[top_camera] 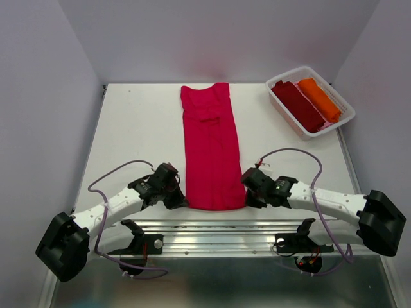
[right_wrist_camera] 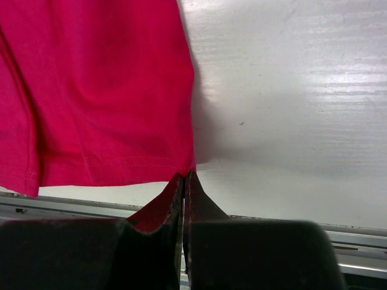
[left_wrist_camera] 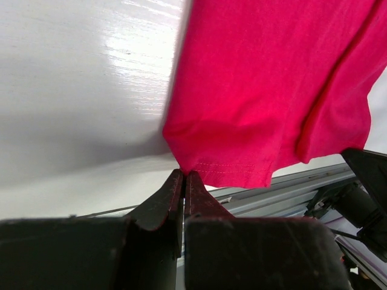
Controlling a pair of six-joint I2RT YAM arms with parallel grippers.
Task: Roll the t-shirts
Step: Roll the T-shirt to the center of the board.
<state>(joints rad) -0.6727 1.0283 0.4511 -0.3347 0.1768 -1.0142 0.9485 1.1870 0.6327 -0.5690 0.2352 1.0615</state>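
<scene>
A crimson-red t-shirt lies folded into a long narrow strip down the middle of the white table, hem toward me. My left gripper is shut on the hem's near left corner. My right gripper is shut on the hem's near right corner. Both corners are lifted a little off the table. A dark maroon rolled shirt and an orange rolled shirt lie side by side in a white basket at the back right.
The white table is walled on three sides. A metal rail runs along the near edge under the arms, also seen in the left wrist view. Purple cables loop from both arms.
</scene>
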